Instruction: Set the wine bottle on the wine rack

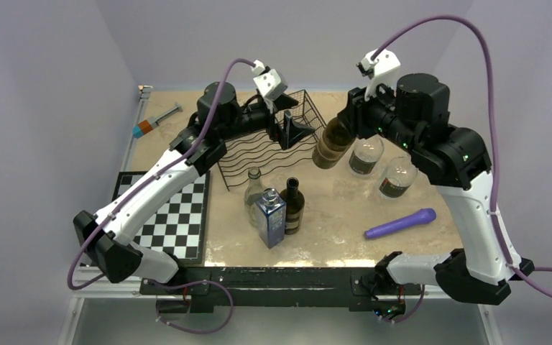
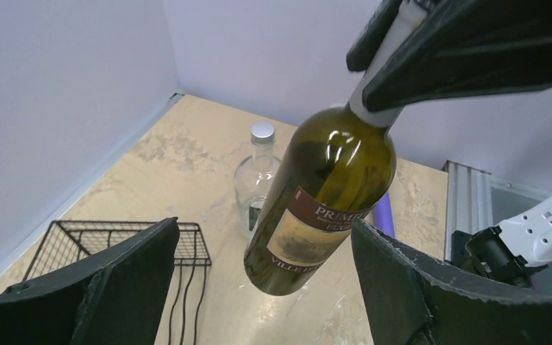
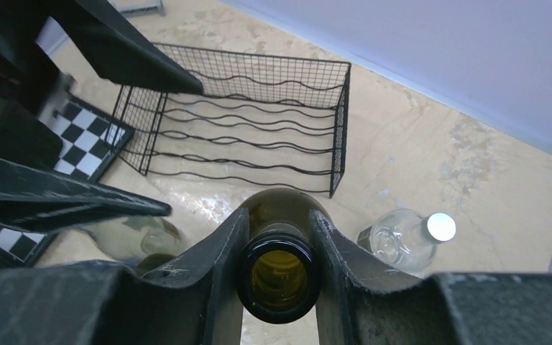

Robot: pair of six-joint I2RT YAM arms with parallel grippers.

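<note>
Right gripper (image 1: 348, 118) has the wine bottle (image 1: 330, 144) clamped tight by the neck. The bottle's up in the air, tilted, base pointing down toward the wine rack (image 1: 262, 151) — just off the rack's right end, not on it yet. Left gripper (image 1: 292, 131) hangs by that same end with its jaws spread wide, gripping nothing — from its wrist view the bottle's body sits in the gap, touching neither finger.

Pale lavender walls (image 1: 50, 86) on three sides; beige marbled tabletop (image 1: 345, 208); soft even light
</note>
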